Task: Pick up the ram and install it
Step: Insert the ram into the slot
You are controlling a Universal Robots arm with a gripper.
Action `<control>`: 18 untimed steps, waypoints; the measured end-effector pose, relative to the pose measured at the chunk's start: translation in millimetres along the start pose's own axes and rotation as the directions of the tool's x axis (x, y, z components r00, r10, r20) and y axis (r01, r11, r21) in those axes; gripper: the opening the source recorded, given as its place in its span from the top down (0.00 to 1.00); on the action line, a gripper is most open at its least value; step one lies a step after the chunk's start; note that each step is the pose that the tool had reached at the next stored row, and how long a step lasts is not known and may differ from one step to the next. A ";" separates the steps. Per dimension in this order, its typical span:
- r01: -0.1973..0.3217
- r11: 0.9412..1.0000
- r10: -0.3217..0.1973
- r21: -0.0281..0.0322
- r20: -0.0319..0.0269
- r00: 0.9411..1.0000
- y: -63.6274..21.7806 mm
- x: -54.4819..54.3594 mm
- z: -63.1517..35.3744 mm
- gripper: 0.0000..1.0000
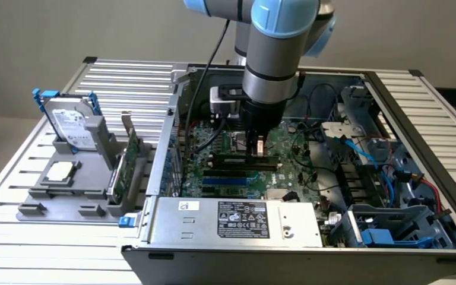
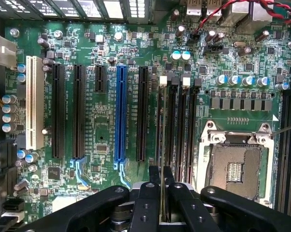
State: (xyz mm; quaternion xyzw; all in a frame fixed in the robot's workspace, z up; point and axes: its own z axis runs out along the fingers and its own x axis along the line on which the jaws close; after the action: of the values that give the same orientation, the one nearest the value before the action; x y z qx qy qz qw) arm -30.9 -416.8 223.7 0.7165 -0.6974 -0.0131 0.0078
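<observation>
The ram (image 2: pixel 162 121) appears edge-on as a thin pale-green strip running along the motherboard's black memory slots (image 2: pixel 176 121), close to the slot nearest the expansion slots. My gripper (image 2: pixel 161 176) is shut on the ram, one dark finger on each flat side. In the exterior view the gripper (image 1: pixel 256 149) reaches straight down into the open computer case, low over the green motherboard (image 1: pixel 291 169). Whether the ram's lower edge touches the slot I cannot tell.
The CPU socket (image 2: pixel 237 169) lies beside the memory slots; a blue slot (image 2: pixel 120 116) and black expansion slots lie on their other side. Outside the case, at the exterior view's left, a grey holder (image 1: pixel 62 196) carries a hard drive (image 1: pixel 73 124) and a green expansion card (image 1: pixel 129 166). A power supply (image 1: pixel 236 219) sits at the case front.
</observation>
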 end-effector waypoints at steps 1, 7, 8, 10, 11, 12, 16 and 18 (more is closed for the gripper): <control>0.000 1.000 0.000 0.000 0.000 1.000 0.0 0.0 0.0 0.86; 0.000 1.000 0.000 0.000 0.000 1.000 0.4 -0.3 1.1 0.86; 0.000 1.000 0.000 0.000 0.000 1.000 0.6 -0.4 1.4 0.86; 0.000 1.000 0.000 0.000 0.000 1.000 1.0 -0.7 1.8 0.86; 0.000 1.000 0.000 0.000 0.000 1.000 1.1 -0.8 1.9 0.86; 0.000 1.000 0.000 0.000 0.000 1.000 1.2 -0.9 2.0 0.86; 0.000 1.000 0.000 0.000 0.000 1.000 1.2 -1.3 2.2 0.86; 0.000 1.000 0.000 0.000 0.000 1.000 1.2 -1.7 2.3 0.86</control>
State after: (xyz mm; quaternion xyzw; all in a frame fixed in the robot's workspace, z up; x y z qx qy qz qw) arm -32.2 -415.1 221.5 0.7166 -0.6973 -0.0131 0.0078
